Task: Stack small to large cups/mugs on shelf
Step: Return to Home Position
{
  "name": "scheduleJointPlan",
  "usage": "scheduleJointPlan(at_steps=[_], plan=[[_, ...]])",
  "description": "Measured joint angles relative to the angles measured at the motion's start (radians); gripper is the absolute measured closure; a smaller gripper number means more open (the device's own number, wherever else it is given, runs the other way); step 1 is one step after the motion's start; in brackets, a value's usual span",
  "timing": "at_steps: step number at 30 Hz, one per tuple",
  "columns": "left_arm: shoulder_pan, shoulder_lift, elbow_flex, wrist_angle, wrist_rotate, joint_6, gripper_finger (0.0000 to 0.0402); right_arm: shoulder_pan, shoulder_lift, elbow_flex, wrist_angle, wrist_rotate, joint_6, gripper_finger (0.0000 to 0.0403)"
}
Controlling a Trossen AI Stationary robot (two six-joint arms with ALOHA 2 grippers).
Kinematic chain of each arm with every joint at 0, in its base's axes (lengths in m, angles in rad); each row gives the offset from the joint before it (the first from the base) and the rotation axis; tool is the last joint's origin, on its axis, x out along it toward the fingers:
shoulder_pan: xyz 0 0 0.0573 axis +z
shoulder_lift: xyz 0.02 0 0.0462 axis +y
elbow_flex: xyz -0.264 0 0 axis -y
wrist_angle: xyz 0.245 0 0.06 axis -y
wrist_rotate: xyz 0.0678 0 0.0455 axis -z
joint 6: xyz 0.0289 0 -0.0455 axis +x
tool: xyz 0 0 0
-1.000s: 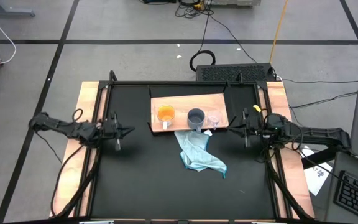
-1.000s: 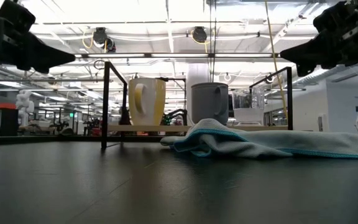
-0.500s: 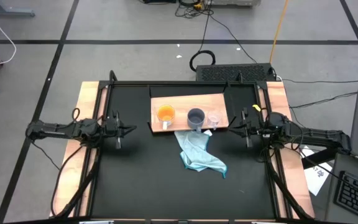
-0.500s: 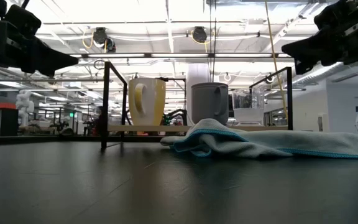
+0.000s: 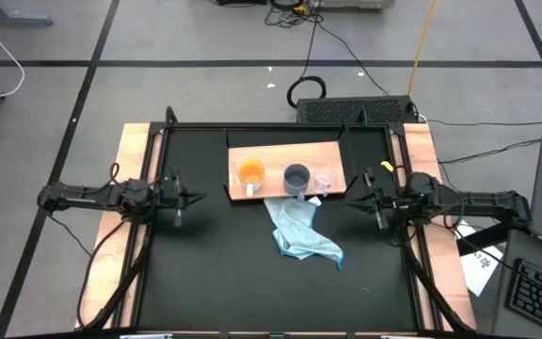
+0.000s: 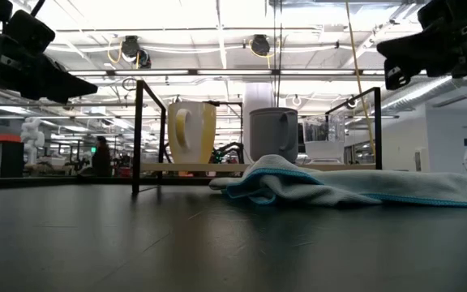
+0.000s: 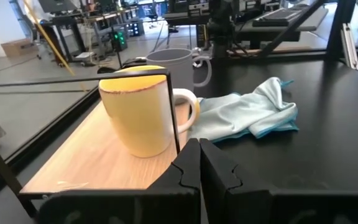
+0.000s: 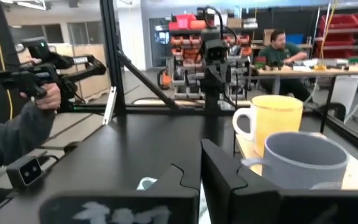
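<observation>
The wooden shelf (image 5: 285, 155) lies at the table's far middle. On it, standing upright on their bases, are the yellow mug (image 5: 251, 172) with a white handle, the grey-blue mug (image 5: 296, 177) and the clear glass cup (image 5: 324, 179), in a row from left to right. My left gripper (image 5: 199, 197) hovers shut and empty left of the shelf, pointing at the yellow mug (image 7: 143, 118). My right gripper (image 5: 350, 199) hovers shut and empty right of the shelf, facing the grey-blue mug (image 8: 300, 165).
A light blue cloth (image 5: 301, 231) lies crumpled on the black tabletop just in front of the shelf. Black brackets (image 6: 139, 134) stand at the shelf's ends. Beyond the table, a person's sleeved hand (image 8: 39, 96) holds a device.
My right gripper has drifted a little toward the table's near edge, staying shut. My left arm has drawn back slightly at its elbow while its gripper stays about where it was. The mugs, glass and cloth have not moved.
</observation>
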Motion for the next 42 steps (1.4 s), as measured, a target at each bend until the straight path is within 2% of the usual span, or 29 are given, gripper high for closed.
scheduleJointPlan(at_steps=[13, 23, 31, 36, 42], plan=[[0.000, 0.000, 0.000, 0.000, 0.009, -0.014, 0.0401, 0.013, 0.000, 0.000, 0.017, 0.002, 0.008, 0.0403], [0.000, 0.000, 0.000, -0.003, 0.060, -0.034, 0.0389, 0.013, 0.000, 0.000, -0.032, 0.002, -0.023, 0.0403], [0.000, 0.000, 0.000, -0.003, 0.060, -0.042, 0.0392, 0.013, 0.000, 0.000, 0.017, 0.002, 0.037, 0.0403], [0.000, 0.000, 0.000, -0.003, 0.060, -0.102, 0.0399, 0.013, 0.000, 0.000, 0.024, 0.002, 0.060, 0.0403], [0.000, 0.000, 0.000, -0.002, 0.060, -0.117, 0.0378, 0.013, 0.000, 0.000, 0.025, 0.002, 0.093, 0.0403]])
